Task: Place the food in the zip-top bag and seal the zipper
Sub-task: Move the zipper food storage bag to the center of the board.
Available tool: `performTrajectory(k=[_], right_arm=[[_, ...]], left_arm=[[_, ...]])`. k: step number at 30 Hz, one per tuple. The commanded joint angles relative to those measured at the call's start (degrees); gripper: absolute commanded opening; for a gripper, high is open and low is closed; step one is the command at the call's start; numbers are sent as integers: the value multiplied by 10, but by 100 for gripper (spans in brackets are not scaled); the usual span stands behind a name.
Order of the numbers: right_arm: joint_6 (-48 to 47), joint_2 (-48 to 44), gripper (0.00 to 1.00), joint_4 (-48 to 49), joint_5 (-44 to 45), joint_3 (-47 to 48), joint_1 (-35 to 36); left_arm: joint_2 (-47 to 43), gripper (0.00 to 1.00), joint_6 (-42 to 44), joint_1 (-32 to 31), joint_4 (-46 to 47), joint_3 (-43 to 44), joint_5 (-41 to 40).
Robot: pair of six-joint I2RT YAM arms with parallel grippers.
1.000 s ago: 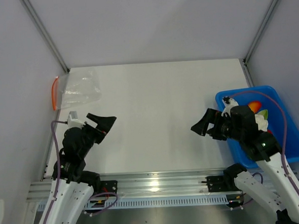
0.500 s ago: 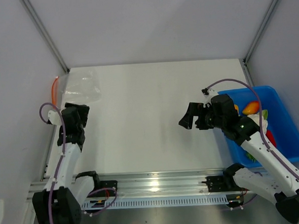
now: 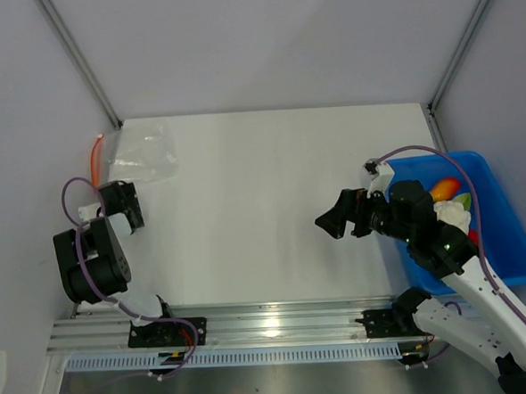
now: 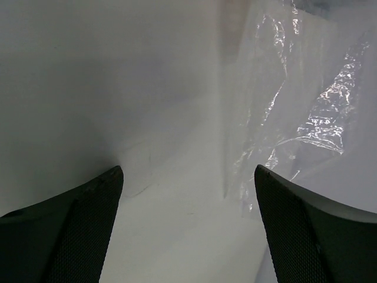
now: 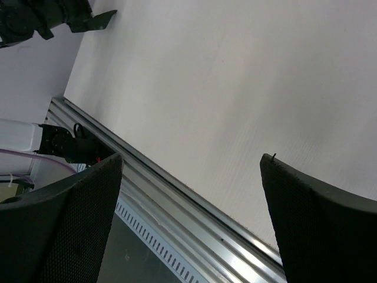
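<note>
Clear zip-top bag [image 3: 140, 154] lies at the bench's [image 3: 262, 179] far-left corner, its outline faint, zipper [image 3: 96, 162] by the wall [image 3: 27, 131]; food [image 3: 447, 188] in the blue bin [image 3: 516, 244] is partly hidden behind the right arm [image 3: 445, 248]. Left wrist: left gripper [image 4: 187, 174] apart, bag just ahead. Right wrist: right gripper [image 5: 191, 162] apart above bench.

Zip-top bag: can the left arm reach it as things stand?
Probably yes: the left gripper hangs open just short of the zip-top bag, with only bare table between them.
</note>
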Motion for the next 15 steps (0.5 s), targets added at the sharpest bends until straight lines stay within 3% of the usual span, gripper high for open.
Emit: performTrajectory(k=[1,6,11,15], right_arm=[[-22,-13,99,27,11,0,4],[-28,-18,99,36,7,-4,4],[-35,-17,100,53,9,-13,5],[-38,-13,99,69,9,-24,5]], left_arm=[[51,93,-29,4,102,10,20],[96,93,-7,4,132,67,-3],[136,92,24,4,88,144,-20],[183,83,35,4,77,203,0]])
